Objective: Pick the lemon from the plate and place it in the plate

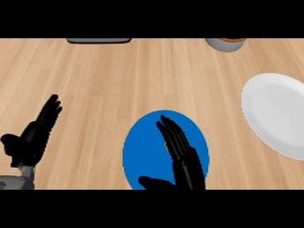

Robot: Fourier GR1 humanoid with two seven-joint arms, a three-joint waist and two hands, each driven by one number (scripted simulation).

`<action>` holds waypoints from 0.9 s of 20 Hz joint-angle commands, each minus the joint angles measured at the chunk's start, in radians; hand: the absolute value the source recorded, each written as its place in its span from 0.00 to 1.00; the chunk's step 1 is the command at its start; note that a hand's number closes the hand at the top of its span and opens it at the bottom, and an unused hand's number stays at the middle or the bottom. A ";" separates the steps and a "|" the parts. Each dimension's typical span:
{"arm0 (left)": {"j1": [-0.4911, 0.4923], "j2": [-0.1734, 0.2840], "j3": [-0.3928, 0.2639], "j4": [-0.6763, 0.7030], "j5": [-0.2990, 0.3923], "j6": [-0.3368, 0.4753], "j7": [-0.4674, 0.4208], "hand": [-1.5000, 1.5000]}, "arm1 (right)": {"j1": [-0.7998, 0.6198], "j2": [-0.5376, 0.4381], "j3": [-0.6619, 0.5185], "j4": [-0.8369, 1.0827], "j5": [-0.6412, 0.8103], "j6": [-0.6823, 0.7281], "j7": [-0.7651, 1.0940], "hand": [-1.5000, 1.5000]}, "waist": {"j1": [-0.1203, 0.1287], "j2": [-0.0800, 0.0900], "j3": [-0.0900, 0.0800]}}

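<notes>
From my seat the wooden counter (115, 75) fills the head view, pale planks running away from me. The white plate (282, 116) is the biggest thing on it, lying at the right edge and partly cut off by the frame. Next in size is the blue plate (141, 147), low in the middle, its lower rim running out of view.

My right hand (180, 156) hangs over the blue plate, fingers straight and close together, pointing away from me, thumb out to the left near the plate's lower rim. A thin sliver of yellow shows at the edge of the fingers; I take that for the lemon (165, 146), on the blue plate and almost wholly hidden under the hand. I cannot tell whether the hand touches it.

My left hand (32, 138) rests at the lower left, open, fingers straight and up, well apart from both plates.

At the top edge sit a dark flat object (99, 40) and a small grey cup (225, 44), both cut off.
</notes>
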State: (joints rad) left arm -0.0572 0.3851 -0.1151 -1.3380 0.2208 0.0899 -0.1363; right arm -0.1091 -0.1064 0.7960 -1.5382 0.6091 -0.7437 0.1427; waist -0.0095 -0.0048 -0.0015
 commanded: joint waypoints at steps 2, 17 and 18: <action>-0.018 -0.005 0.034 0.082 0.003 -0.021 -0.057 0.50 | -0.022 -0.089 -0.025 -0.124 0.190 0.195 0.293 0.00 | -0.014 0.000 -0.003; 0.008 -0.033 0.028 -0.015 -0.043 -0.020 -0.003 0.50 | -0.089 -0.061 -0.078 -0.279 0.225 0.815 0.776 0.00 | 0.012 0.004 0.001; 0.004 -0.054 0.026 -0.029 -0.061 -0.002 0.023 0.50 | -0.043 -0.035 -0.034 -0.254 0.281 0.771 0.763 0.00 | 0.011 0.004 0.001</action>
State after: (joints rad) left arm -0.0596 0.3525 -0.0956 -1.3397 0.1841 0.0762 -0.1350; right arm -0.1617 -0.1795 0.7706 -1.8144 0.8543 -0.0219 0.8664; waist -0.0013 -0.0018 -0.0008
